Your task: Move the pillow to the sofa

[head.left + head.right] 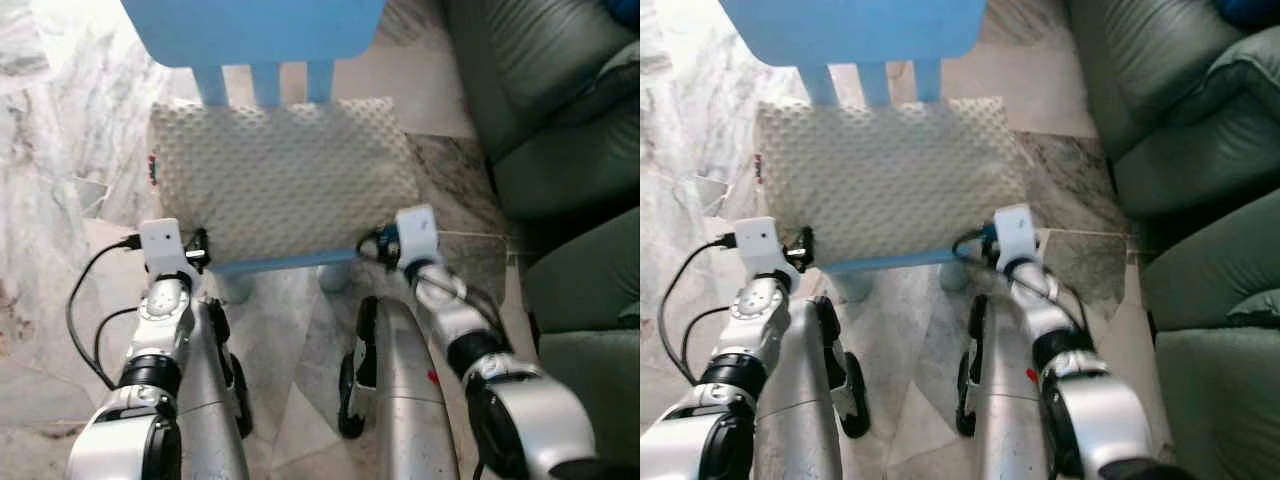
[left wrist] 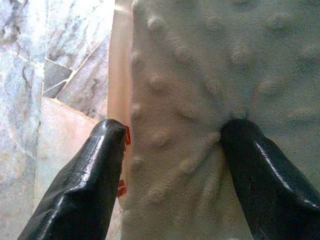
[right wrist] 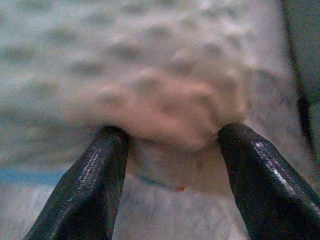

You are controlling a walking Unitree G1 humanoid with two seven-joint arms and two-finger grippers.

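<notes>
Here, the pillow (image 1: 280, 180) is lying flat on the seat of a blue chair (image 1: 255, 35), covering it almost from edge to edge, with the chair's back at the far side and the sofa (image 1: 560, 110) standing off to the right, apart from the chair. The left gripper (image 2: 170, 150) is reaching in at the pillow's near left corner, its two fingers spread with a fold of the bumpy fabric sitting between them; one finger (image 2: 87, 175) is lying just off the pillow's edge and the other is pressing into the cover, so the hold looks partial at best. The right gripper (image 3: 172, 140) is sitting at the near right corner, its fingers also apart, bracketing the bulging corner without clearly squeezing it. Judging from this, the risk is that the soft cover slips free when the arms lift, since both claws are catching only the corners. An uneven lift could let the pillow sag and drag on the seat edge, or drop to the marble floor (image 1: 60, 130) short of the sofa.
</notes>
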